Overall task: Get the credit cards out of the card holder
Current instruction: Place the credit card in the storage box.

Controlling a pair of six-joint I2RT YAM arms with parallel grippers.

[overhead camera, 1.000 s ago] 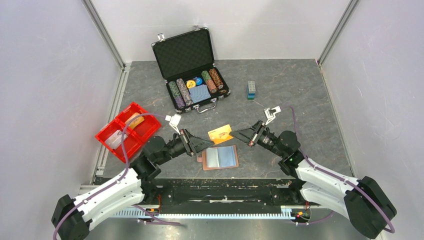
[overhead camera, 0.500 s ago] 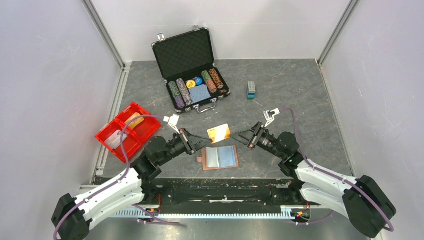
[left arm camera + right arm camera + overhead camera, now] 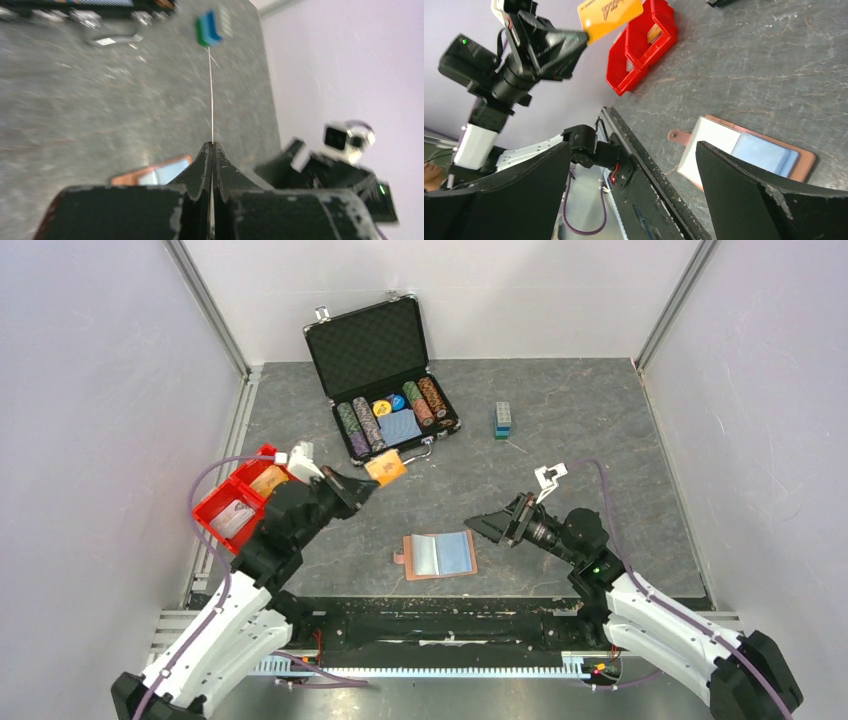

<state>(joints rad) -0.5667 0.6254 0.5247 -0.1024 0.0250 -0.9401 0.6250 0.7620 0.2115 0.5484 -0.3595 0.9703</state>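
One orange-yellow plastic card hangs pinched edge-on in the left gripper, above the table; so thin a hold could slip. Right gripper gapes empty near the open brown leather wallet.

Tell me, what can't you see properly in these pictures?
Left wrist view: the orange card is edge-on and blurred, so its face is hidden. The left gripper covers most of the holder.
Right wrist view: the top edge cuts off part of the orange card.
Top view: too small to tell how full the holder is or what lies in the red bin.
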